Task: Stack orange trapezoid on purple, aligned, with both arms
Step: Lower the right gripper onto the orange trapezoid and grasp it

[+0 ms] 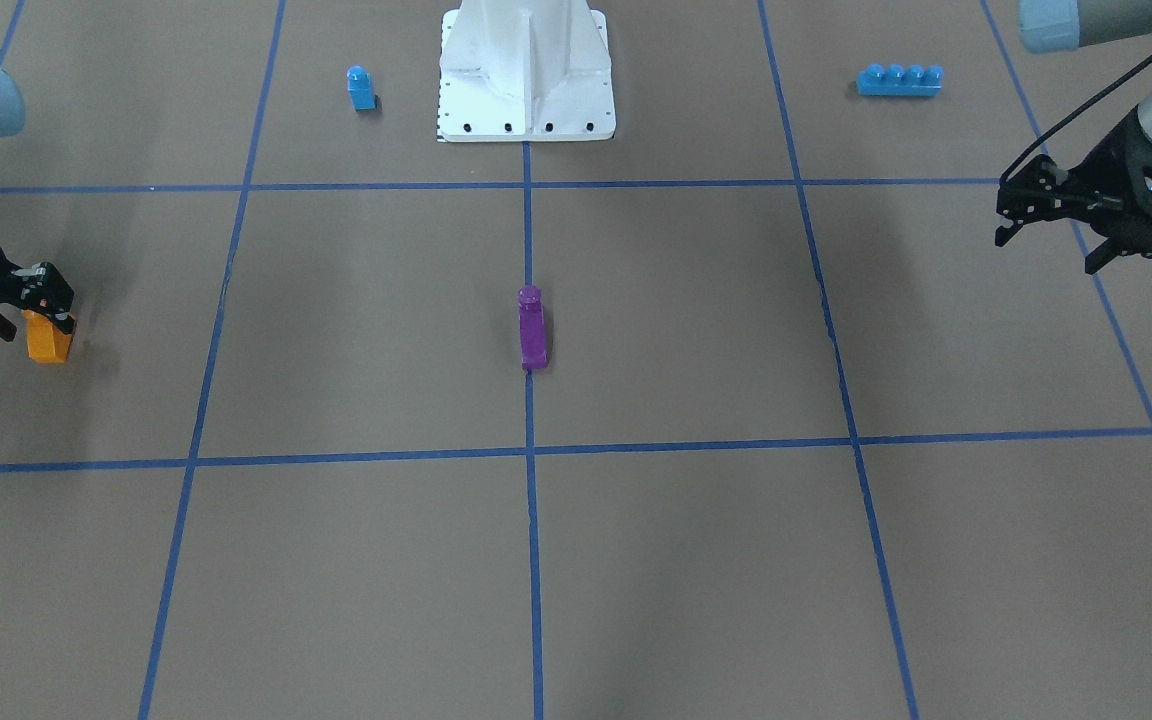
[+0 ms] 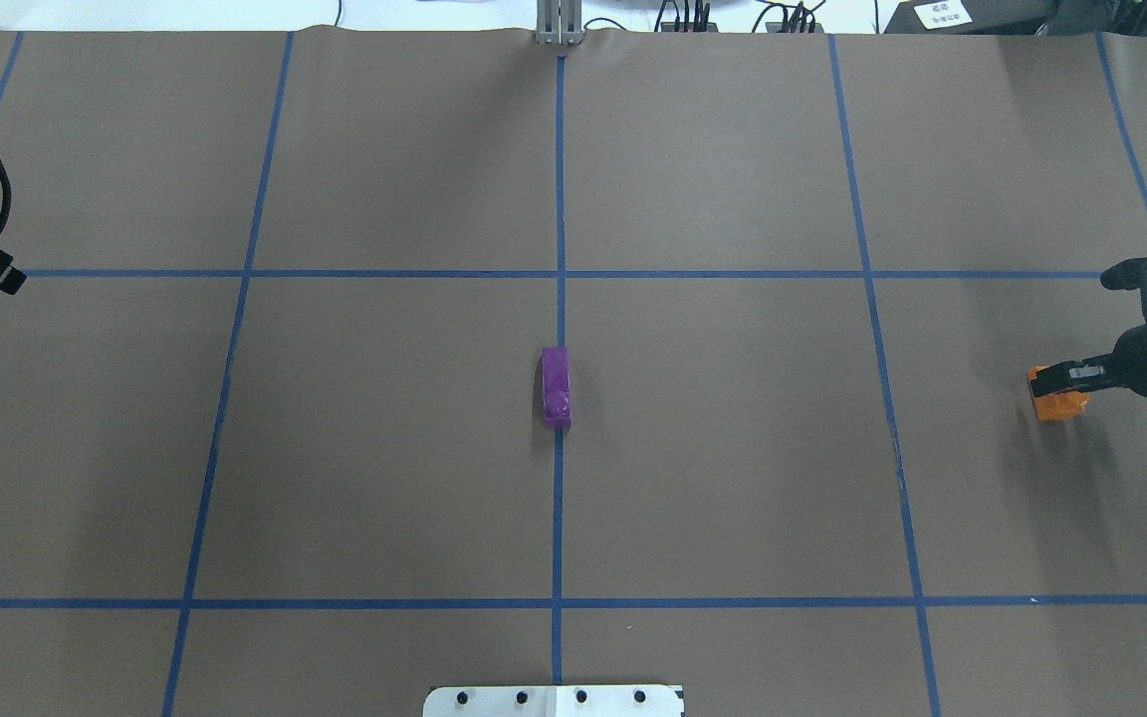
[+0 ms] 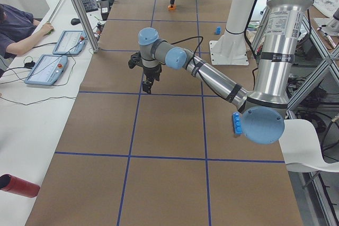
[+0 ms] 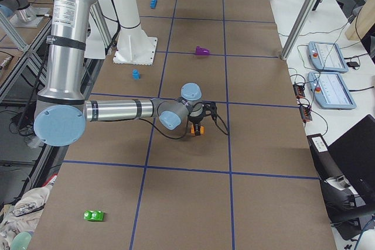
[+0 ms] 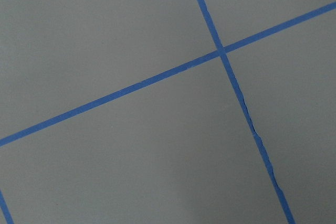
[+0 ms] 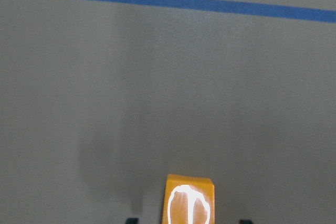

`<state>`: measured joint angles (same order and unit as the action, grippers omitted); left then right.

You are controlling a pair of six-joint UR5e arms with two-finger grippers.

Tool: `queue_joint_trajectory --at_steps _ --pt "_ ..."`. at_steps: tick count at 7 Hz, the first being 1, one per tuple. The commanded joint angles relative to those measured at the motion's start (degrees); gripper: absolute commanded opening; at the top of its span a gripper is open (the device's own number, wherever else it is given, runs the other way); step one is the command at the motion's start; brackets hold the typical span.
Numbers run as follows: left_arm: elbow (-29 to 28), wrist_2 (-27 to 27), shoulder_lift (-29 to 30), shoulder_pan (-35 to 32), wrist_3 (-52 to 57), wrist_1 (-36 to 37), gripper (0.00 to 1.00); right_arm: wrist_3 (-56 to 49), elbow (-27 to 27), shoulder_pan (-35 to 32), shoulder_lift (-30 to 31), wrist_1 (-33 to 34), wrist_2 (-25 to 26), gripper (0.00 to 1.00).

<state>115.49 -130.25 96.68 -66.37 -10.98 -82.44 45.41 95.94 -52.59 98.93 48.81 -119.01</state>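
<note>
The orange trapezoid [image 1: 48, 338] stands on the brown table at the robot's far right; it also shows in the overhead view [image 2: 1059, 403]. My right gripper [image 1: 36, 308] is right over it. In the right wrist view the block [image 6: 188, 203] sits between two fingertips that stand apart from its sides, so the gripper is open around it. The purple block [image 1: 532, 330] lies on the centre tape line, also in the overhead view [image 2: 557, 386]. My left gripper [image 1: 1046, 253] hangs open and empty above the table at the robot's far left, far from both blocks.
A blue single-stud block [image 1: 361, 88] and a blue four-stud brick [image 1: 899, 80] lie on either side of the white robot base [image 1: 526, 70]. A green block [image 4: 94, 215] lies at the table's right end. An operator sits at tablets beside the table [image 3: 21, 30].
</note>
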Motion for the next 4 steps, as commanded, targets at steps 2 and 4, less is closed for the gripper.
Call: queue_joint_trajectory --at_steps 2,4 --pt "0.1 0.0 0.0 0.0 -0.1 0.0 1.0 -0.3 0.1 0.2 -0.1 0.1 -0.1 0.0" --pt "0.1 0.0 0.0 0.0 -0.1 0.0 1.0 -0.1 1.6 0.3 -2.5 0.9 -0.6 0.0"
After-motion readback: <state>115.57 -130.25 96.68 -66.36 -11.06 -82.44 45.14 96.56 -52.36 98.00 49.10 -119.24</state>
